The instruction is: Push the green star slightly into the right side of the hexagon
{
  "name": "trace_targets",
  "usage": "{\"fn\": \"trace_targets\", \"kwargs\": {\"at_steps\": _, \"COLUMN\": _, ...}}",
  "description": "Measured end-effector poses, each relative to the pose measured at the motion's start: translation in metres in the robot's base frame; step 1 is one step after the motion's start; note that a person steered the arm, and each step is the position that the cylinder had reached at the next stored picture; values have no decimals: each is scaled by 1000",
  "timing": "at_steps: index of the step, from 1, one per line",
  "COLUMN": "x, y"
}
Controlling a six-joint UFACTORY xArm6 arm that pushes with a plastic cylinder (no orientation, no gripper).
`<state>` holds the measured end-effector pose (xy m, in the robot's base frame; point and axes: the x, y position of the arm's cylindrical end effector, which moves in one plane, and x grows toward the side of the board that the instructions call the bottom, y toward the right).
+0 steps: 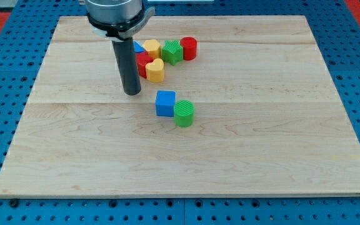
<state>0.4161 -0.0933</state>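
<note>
While the rod's tip (132,93) rests left of the cluster, the green star (172,51) sits upper centre. It touches the yellow hexagon (152,48). No claw shows.

Bright, even overhead light; soft short shadows; sharp pic, no glare/blur.

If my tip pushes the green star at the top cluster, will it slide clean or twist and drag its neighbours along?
The green star looks like a small rigid block, so it should slide flat on the wooden board rather than tip. It appears to touch the red block and the yellow hexagon, so they may shift too. An off-centre push from my tip would probably spin it.
</note>
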Motion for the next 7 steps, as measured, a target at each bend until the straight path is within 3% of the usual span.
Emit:
{"fn": "trace_targets", "kwargs": {"at_steps": 3, "x": 1, "y": 80}}
{"fn": "trace_targets", "kwargs": {"at_steps": 7, "x": -48, "y": 87}}
